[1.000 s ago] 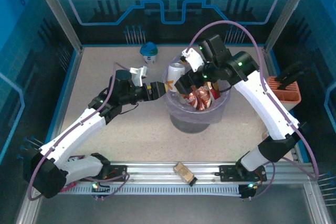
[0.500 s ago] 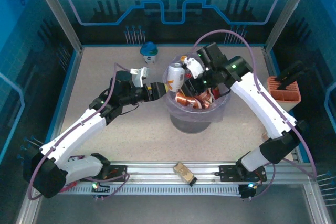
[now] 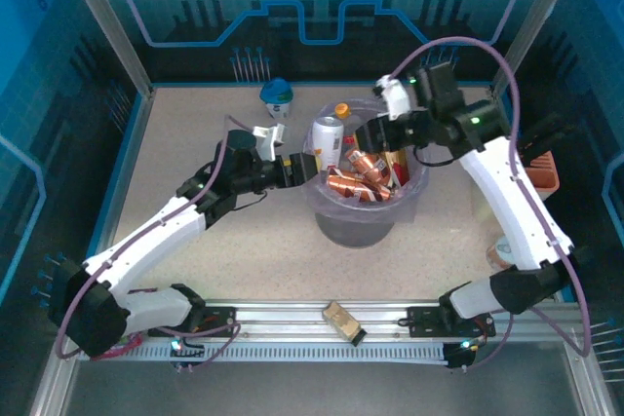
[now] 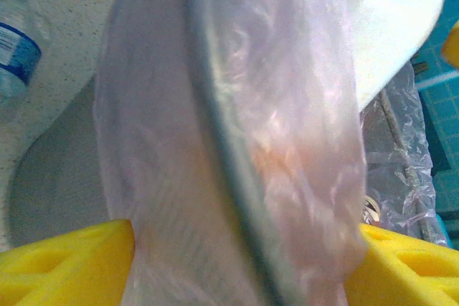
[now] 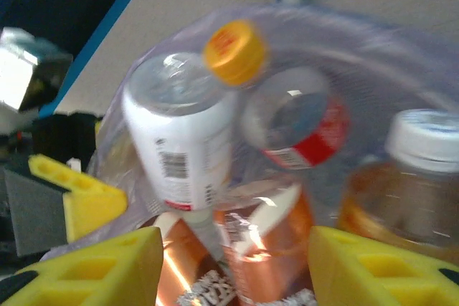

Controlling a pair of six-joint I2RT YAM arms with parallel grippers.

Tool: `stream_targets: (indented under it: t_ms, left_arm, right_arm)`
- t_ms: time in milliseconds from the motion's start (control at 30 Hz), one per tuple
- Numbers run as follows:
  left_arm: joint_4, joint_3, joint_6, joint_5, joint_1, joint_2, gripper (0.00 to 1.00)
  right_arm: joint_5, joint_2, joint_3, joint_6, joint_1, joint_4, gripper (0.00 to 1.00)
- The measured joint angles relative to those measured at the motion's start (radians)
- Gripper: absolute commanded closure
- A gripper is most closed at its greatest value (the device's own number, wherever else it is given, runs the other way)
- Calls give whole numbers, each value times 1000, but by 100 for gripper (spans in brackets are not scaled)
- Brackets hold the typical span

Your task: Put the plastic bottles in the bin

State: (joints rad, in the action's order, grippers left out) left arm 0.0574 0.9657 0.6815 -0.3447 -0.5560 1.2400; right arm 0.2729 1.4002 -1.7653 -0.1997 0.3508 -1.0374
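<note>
Left claw [image 3: 298, 167] clamps the bin [image 3: 356, 226] by rim and liner [image 4: 287, 141], probably to steady it. Right claw [image 5: 233, 249] hovers above, fingers apart, empty. Bottles [image 3: 351, 182] lie piled inside the bin; one blue-capped bottle [image 3: 277, 96] waits on the worktop [image 3: 195, 241].

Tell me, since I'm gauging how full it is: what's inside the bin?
In the bin: a white drinks can, an orange cap, a red-labelled clear bottle and copper bottles. Whatever lies beneath them is covered.
</note>
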Motion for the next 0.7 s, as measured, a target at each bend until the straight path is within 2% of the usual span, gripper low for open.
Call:
stream_targets:
  t_ms: [333, 500, 633, 700]
  left_arm:
    - [-63, 206, -10, 13, -91, 261, 25]
    - [-97, 335, -33, 0, -149, 404, 16]
    - [-61, 381, -91, -1, -163, 430, 1]
    - [-45, 399, -126, 3, -163, 425, 1]
  right_arm:
    - [4, -99, 5, -76, -247, 21, 39]
    - [40, -102, 18, -101, -354, 21, 38]
    - [68, -101, 21, -104, -406, 16, 37]
    - [80, -100, 18, -104, -426, 10, 36]
